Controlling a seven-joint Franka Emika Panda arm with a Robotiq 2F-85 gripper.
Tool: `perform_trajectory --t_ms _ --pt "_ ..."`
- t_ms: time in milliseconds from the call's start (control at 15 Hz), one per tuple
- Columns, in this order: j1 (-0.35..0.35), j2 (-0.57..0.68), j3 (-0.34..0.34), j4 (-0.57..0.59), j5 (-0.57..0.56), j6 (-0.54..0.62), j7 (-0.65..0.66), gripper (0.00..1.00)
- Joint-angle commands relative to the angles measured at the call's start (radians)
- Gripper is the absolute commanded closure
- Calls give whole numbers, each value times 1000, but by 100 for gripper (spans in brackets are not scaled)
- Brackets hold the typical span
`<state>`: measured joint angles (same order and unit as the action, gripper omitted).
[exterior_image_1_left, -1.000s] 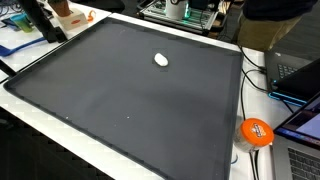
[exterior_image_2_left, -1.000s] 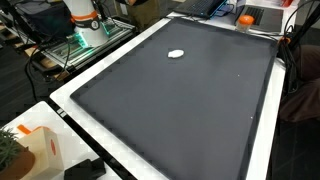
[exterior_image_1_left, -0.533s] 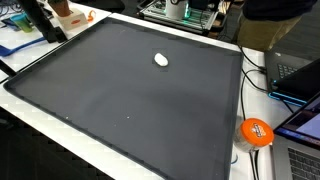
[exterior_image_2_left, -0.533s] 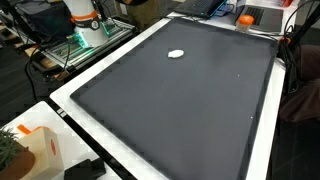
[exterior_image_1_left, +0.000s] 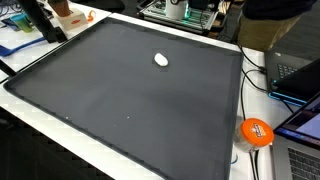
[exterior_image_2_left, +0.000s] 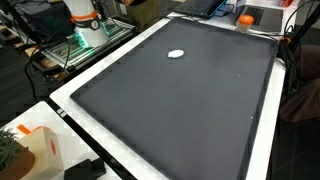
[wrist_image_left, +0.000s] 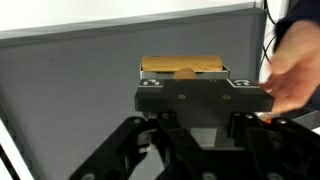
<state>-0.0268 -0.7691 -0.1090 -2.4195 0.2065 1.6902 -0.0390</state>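
A small white oval object (exterior_image_1_left: 160, 60) lies on a large dark mat (exterior_image_1_left: 120, 100) on the table and shows in both exterior views (exterior_image_2_left: 177, 54). My gripper does not show in either exterior view. In the wrist view my gripper (wrist_image_left: 195, 150) fills the lower half, its black linkages spread wide apart with grey mat (wrist_image_left: 60, 90) showing between them. Its fingertips run out of the frame and a black object with a wooden part shows between them. The white object is not in the wrist view.
An orange round thing (exterior_image_1_left: 256, 131) lies by cables off the mat's corner, beside laptops (exterior_image_1_left: 300, 75). A robot base (exterior_image_2_left: 85, 18) stands off the mat's far edge. A person's hand (wrist_image_left: 295, 75) shows in the wrist view. A box (exterior_image_2_left: 35, 145) sits near a corner.
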Motion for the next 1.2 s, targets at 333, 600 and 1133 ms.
perform_trajectory --t_ms 333,600,1133 --pt "0 -10 27 6 1 2 -17 53" --pt "-3 -2 26 5 1 2 -16 53" --pt "-35 -95 132 -109 -53 65 112 78"
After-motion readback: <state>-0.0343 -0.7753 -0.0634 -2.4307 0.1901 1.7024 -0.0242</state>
